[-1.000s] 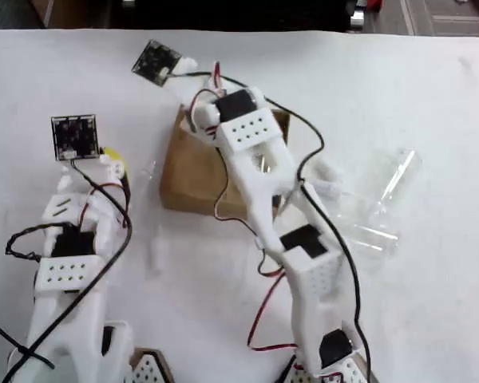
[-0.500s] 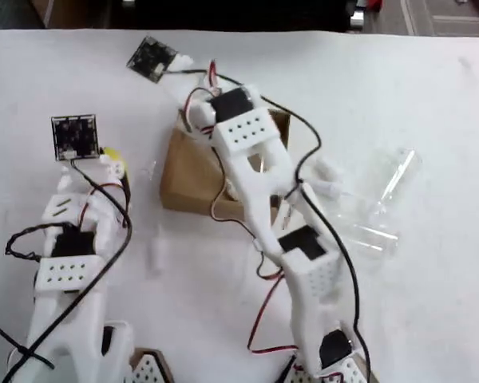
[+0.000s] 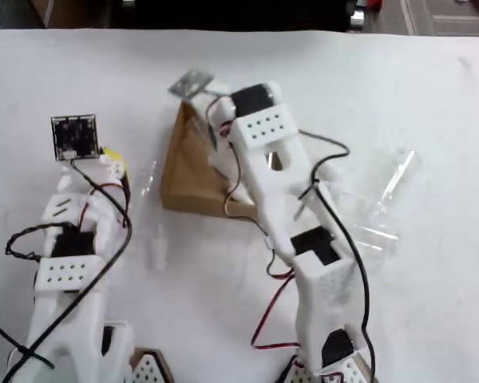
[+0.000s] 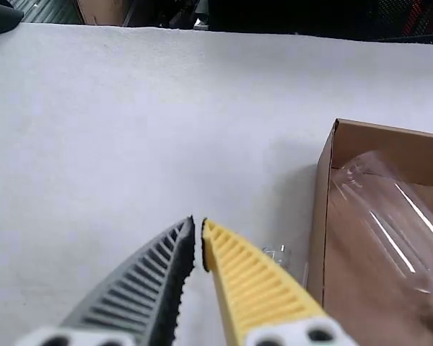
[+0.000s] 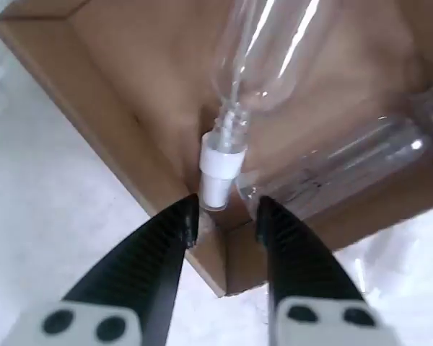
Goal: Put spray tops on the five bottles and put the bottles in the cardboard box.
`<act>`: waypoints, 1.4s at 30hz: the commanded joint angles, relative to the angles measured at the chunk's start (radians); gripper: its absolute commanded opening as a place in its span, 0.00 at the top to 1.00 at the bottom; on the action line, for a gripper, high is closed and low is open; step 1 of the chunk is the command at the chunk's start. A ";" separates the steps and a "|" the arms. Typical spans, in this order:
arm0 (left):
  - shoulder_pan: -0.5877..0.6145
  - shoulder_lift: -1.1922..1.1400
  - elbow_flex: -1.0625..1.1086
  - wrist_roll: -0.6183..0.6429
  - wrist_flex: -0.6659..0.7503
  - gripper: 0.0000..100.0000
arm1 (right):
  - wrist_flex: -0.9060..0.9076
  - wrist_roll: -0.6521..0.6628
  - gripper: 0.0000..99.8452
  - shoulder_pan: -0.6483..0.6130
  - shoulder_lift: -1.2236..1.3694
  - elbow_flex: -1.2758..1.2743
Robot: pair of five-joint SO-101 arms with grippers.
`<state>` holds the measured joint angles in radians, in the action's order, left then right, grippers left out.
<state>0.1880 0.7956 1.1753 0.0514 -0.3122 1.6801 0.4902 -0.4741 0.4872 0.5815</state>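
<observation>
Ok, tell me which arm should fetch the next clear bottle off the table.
Right, probably. The clear plastic bottles lie on its side of the brown cardboard box, and the right claw hangs open above the box. The left claw is shut, beyond the box from them.

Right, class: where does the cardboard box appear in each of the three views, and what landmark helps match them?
High view: the cardboard box sits near the middle, partly under the right arm.
Left wrist view: it lies ahead of the left gripper, on its yellow finger's side.
Right wrist view: its corner lies just below the right gripper.
Landmark: clear bottles lying inside it.
</observation>
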 commanded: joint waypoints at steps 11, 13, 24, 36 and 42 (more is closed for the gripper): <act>0.013 0.015 -0.008 0.002 0.026 0.97 | -0.291 -0.029 0.81 -0.021 -0.038 -0.238; 0.013 0.015 -0.008 0.002 0.026 0.97 | -0.308 -0.038 0.81 -0.028 -0.035 -0.242; 0.013 0.015 -0.008 0.002 0.025 0.97 | -0.371 -0.040 0.90 -0.027 0.082 -0.235; 0.013 0.015 -0.006 0.002 0.026 0.97 | -0.096 -0.031 0.98 0.010 -0.104 0.034; 0.013 0.015 -0.006 0.002 0.026 0.97 | 0.044 -0.029 0.98 0.084 -0.185 0.167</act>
<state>0.1880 0.7956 1.1753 0.0514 -0.3122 1.6571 0.4626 -0.4526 0.4012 0.6536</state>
